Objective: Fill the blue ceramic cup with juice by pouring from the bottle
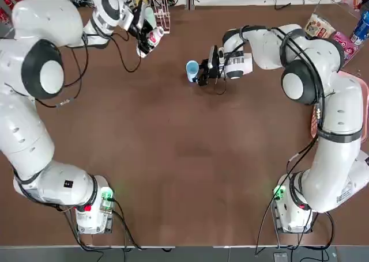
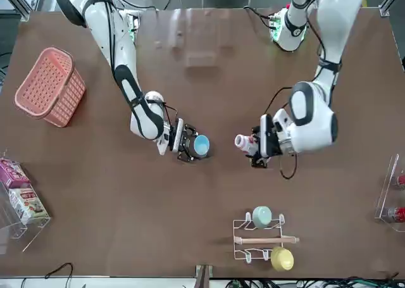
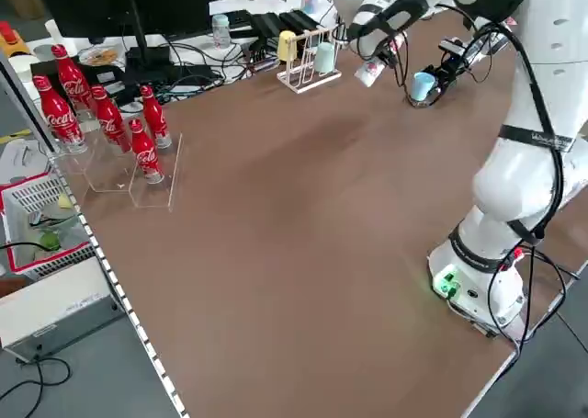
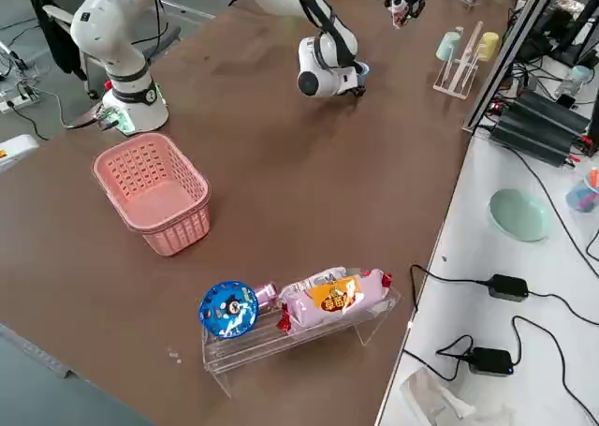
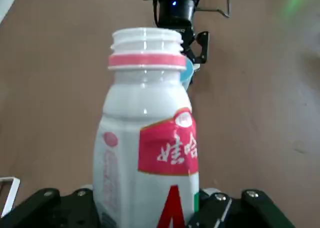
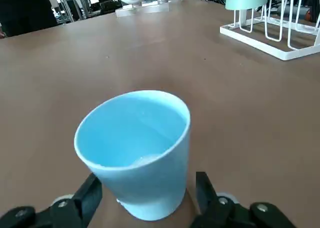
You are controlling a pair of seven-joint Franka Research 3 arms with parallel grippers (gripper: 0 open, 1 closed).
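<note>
Top view gives the general layout: a brown table [image 1: 173, 158] with the left arm [image 1: 40, 101] and the right arm [image 1: 340, 112] both reaching towards its far side. Next in size, a pink basket [image 2: 50, 85] lies beyond the right arm, well apart from the work.

A white wire rack [image 2: 266, 240] stands near the far edge, carrying a mint cup [image 2: 262, 216] (not the one specified).

Left gripper [image 5: 147, 205], near the rack, is closed on the bottle [image 5: 120, 148]. The bottle is tilted, its neck bare of any cap and its mouth apart from the receiving cup.

Right gripper [image 6: 147, 195], out in front of the right arm, has its fingers parted around the blue cup [image 6: 160, 183], with a gap visible on one side. The cup appears to stand upright on the table.

Smallest item of note: a whitish patch [image 6: 146, 160] inside the cup, possibly juice, possibly glare; cannot be determined.

Progress: bottle uncapped and in hand, cup presented. No stream is visible. Whether pouring is finished cannot be certified; if the patch is not juice, bringing the mouth over the rim and pouring remain.
</note>
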